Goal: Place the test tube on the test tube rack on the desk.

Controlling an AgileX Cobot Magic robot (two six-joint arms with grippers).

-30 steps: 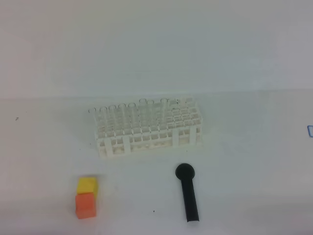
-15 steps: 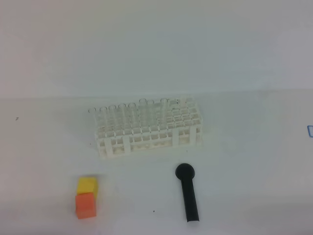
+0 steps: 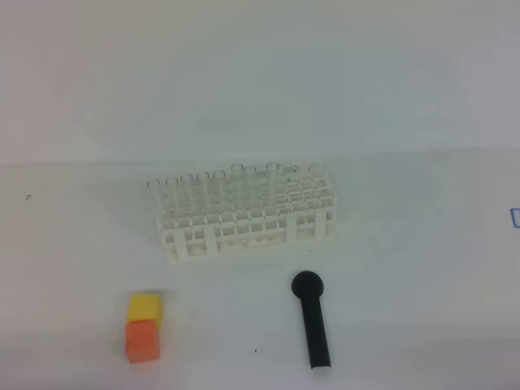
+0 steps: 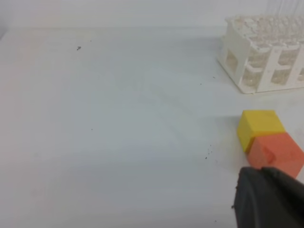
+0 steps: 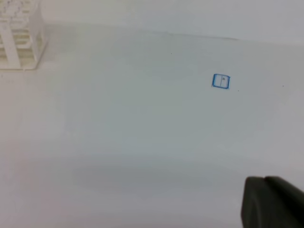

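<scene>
no loose test tube is seen on the counter (image 3: 406, 244); tubes stand only in the test tube rack (image 3: 244, 215). both sets of fingers are pressed together, empty, short of the rack.

White desk (image 3: 422, 268) is occupied by test tube rack (image 3: 244, 215), black round-headed tool (image 3: 313, 321), yellow block (image 3: 145, 308) touching orange block (image 3: 142, 340), small blue-outlined sticker (image 5: 221, 81).
</scene>
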